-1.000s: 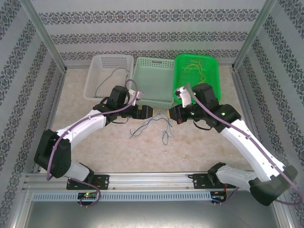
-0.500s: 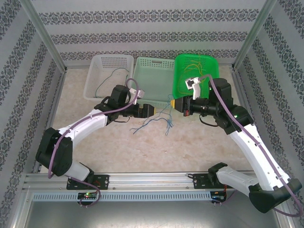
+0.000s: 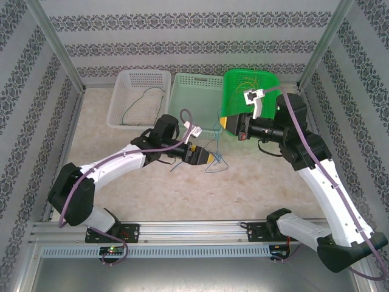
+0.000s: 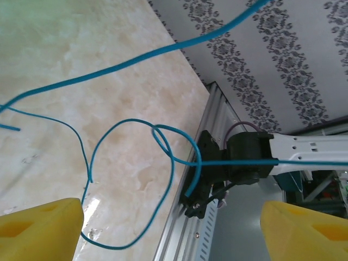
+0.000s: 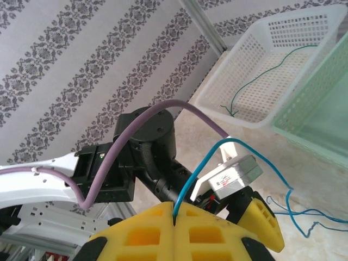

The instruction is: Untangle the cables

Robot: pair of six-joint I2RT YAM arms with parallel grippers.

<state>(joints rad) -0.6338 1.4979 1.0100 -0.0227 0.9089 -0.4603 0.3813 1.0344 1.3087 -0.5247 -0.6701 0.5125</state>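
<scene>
Left gripper [image 3: 205,157] sits low over the table, jaws wide apart and holding nothing. The blue cable [image 4: 163,142] loops between its fingers [image 4: 38,228], with a crossing in the loop. Just past it, right gripper [image 5: 174,213] is clamped on one blue strand, raised beside the green basket [image 3: 249,72]. Risk: if the right arm pulls while the left closes on the wrong strand, the crossing cinches into a knot. The strand could also snag the basket rim or drag the yellow cables [image 3: 244,83] inside.
</scene>
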